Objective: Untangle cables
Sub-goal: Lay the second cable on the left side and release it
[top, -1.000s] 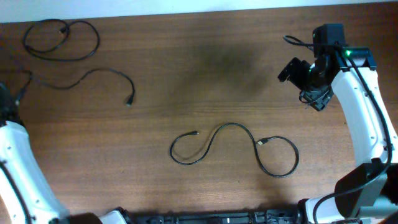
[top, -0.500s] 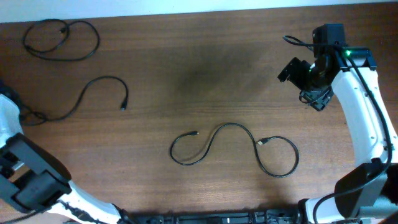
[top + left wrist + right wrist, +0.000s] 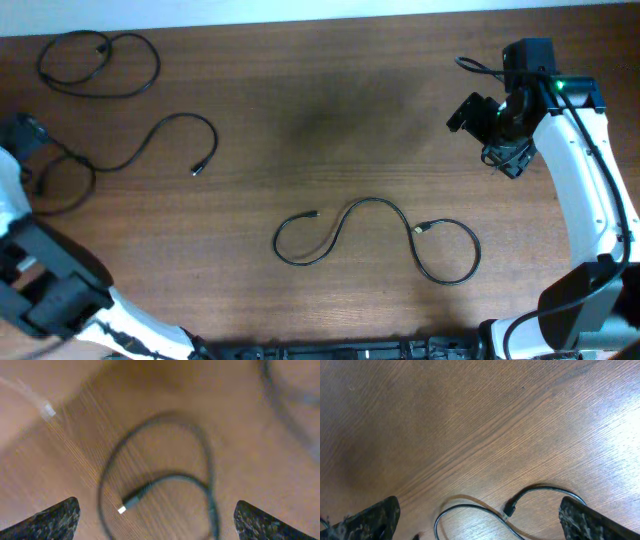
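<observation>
Three thin black cables lie apart on the brown table. One is looped at the far left corner [image 3: 157, 62]. A second [image 3: 180, 118] arches from a loose loop by the left edge to its plug. The third [image 3: 375, 200] snakes across the front middle. My left gripper [image 3: 160, 521] hangs open over the second cable's loop and plug [image 3: 132, 502], holding nothing; this view is blurred. In the overhead view it sits at the left edge [image 3: 22, 130]. My right gripper [image 3: 480, 520] is open and empty, high at the right [image 3: 478, 112], with the third cable's plug [image 3: 510, 508] below.
The wooden table [image 3: 320, 120] ends at a white strip along the far edge. The right arm's white link [image 3: 585, 190] runs down the right side. The left arm's dark base [image 3: 50, 290] fills the front left corner.
My left gripper has opened and let go of the second cable. That cable has slackened into a loop by the left edge. The right arm has not moved.
</observation>
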